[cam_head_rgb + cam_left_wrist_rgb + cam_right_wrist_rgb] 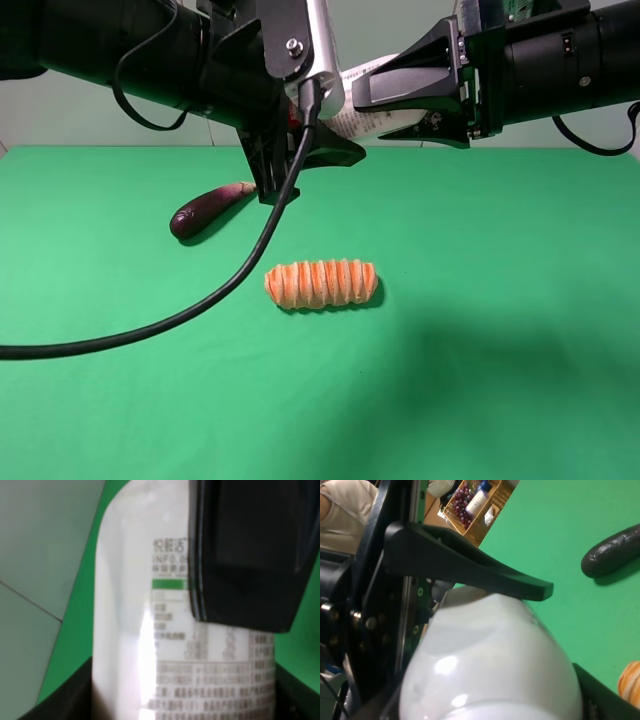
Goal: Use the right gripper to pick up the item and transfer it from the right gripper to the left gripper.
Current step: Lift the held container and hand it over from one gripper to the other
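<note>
While the green table [520, 380] lies well below, with the ridged roll [321, 284] and the eggplant [205, 210] on it, the two arms meet high above it and the handover looks to me to be mid-step. The right gripper [395, 110] is clamped on the bottle [362, 118], holding it aloft and roughly level between the arms. The left gripper [305, 160] has its fingers on either side of the same bottle — whether they press on it I cannot tell.

To do this well, the left should close fully on the stretch of body that the right finger does not cover, and the right should let go only once that hold is firm — a slip from this height would drop the bottle toward the roll. Neither arm should pull or twist while both grip.

On the label [210, 670], Chinese characters head a line beginning "INFO", above a green bar [169, 584] and a table of print too blurred to read. The brand looks to be 悦鲜活.
</note>
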